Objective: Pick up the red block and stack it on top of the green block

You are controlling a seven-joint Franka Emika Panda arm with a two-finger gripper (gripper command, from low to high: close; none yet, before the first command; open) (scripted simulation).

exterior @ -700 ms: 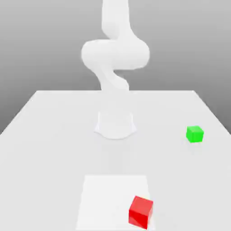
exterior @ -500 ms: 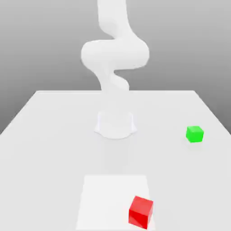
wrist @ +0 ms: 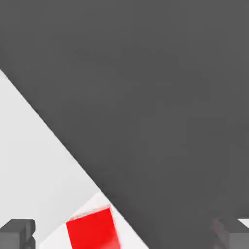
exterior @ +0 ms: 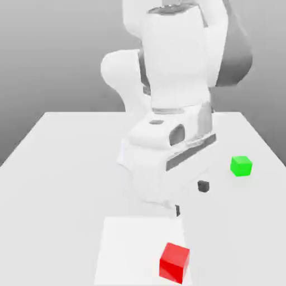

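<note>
The red block (exterior: 174,261) lies near the table's front edge, on a lighter square patch, slightly to the exterior view's right. The green block (exterior: 241,166) rests alone further back on the right. My gripper (exterior: 190,198) hangs over the middle of the table, behind and above the red block and apart from it. Its dark fingers (wrist: 18,233) stand wide apart with nothing held; the jaws are open. In the hand view the red block (wrist: 92,227) appears between the two fingers, at a distance.
The white table (exterior: 61,167) is bare around the blocks. The lighter square patch (exterior: 131,246) lies at the front centre. The arm's bulky white links (exterior: 173,78) rise over the table's middle. Past the table edge, dark floor (wrist: 160,97) lies beyond.
The arm has swung forward and down, bringing the hand into the exterior view over the table's middle. Both blocks are where they were.
</note>
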